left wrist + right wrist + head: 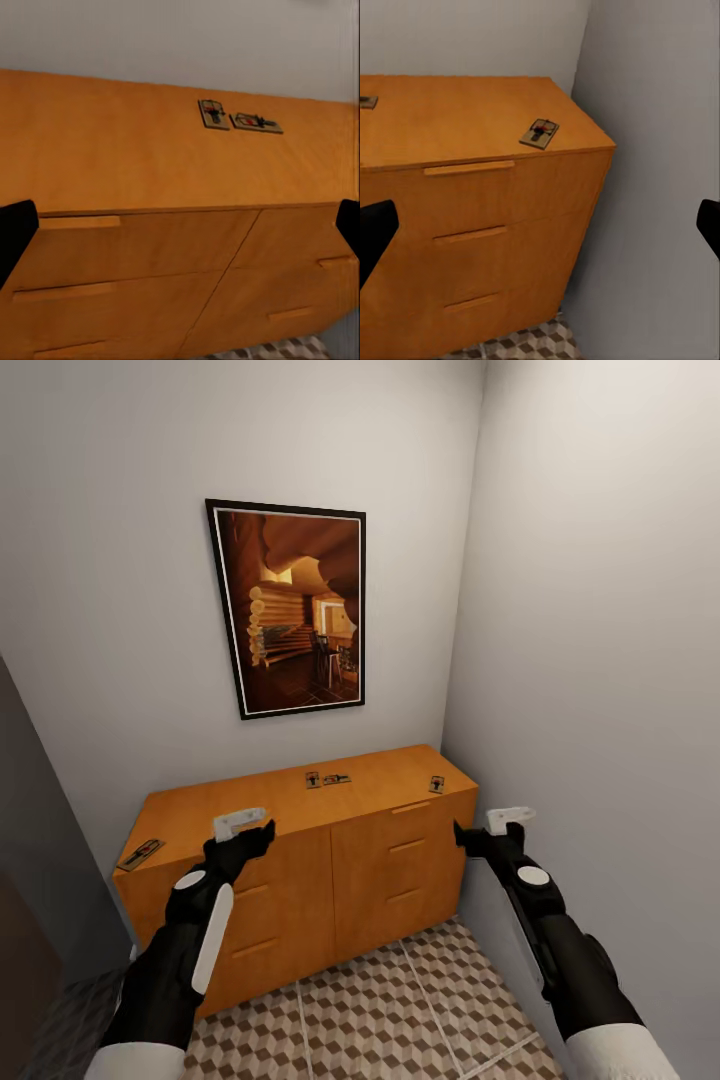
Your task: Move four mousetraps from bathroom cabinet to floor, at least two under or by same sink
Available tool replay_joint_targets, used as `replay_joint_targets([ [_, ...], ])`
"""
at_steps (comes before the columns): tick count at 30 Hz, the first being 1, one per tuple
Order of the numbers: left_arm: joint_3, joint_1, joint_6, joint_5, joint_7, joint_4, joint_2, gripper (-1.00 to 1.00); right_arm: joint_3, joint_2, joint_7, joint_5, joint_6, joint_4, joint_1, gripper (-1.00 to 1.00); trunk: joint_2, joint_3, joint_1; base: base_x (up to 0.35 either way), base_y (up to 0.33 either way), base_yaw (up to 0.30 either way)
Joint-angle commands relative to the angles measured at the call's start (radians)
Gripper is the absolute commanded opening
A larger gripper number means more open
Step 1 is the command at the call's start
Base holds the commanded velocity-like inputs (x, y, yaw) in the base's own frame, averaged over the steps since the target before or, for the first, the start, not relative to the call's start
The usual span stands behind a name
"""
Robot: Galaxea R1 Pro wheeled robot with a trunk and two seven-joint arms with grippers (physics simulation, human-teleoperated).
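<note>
The orange-brown cabinet (300, 805) stands against the back wall in the room's corner. Several mousetraps lie on its flat top. One mousetrap (141, 852) is at the left end, a pair (313, 780) (337, 778) sits near the wall at the middle, and one (437, 784) is at the right end. The left wrist view shows the pair (214, 114) (256, 121); the right wrist view shows the right-end mousetrap (538, 133). My left gripper (252, 832) and right gripper (476, 830) hover open and empty in front of the cabinet's top edge. The sink is out of view.
The cube-patterned bathroom floor (380, 1000) spreads in front of the cabinet. A grey wall (600, 710) stands close on the right, beside my right arm. A framed picture (295, 610) hangs above the cabinet. A dark surface (30, 880) borders the left.
</note>
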State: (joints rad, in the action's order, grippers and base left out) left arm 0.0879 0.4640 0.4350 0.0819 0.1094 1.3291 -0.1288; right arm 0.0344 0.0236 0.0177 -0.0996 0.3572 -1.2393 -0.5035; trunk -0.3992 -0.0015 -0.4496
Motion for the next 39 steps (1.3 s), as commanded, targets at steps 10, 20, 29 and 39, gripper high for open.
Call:
replay_joint_targets([
  [10, -0.022, 0.072, 0.080, 0.021, 0.010, 0.038, -0.002, 1.00, -0.020, 0.001, 0.004, 0.008, 0.037, -0.004, -0.062, 1.00, -0.001, -0.001, 0.000, 0.000, 0.000, 0.000],
  [20, -0.013, 0.074, 0.087, 0.025, 0.008, 0.086, -0.005, 1.00, -0.145, 0.001, -0.006, 0.014, 0.038, -0.011, -0.068, 1.00, -0.001, -0.001, 0.000, 0.000, 0.000, 0.000],
  [29, -0.043, 0.074, 0.091, 0.025, 0.007, -0.031, -0.022, 1.00, -0.148, 0.002, -0.007, 0.018, 0.045, -0.004, -0.069, 1.00, -0.001, -0.001, 0.000, 0.000, 0.000, 0.000],
  [39, -0.059, 0.091, 0.159, 0.015, 0.011, -0.075, -0.046, 1.00, -0.149, 0.005, -0.006, 0.019, 0.085, 0.006, -0.073, 1.00, -0.001, -0.001, 0.000, 0.000, 0.000, 0.000],
])
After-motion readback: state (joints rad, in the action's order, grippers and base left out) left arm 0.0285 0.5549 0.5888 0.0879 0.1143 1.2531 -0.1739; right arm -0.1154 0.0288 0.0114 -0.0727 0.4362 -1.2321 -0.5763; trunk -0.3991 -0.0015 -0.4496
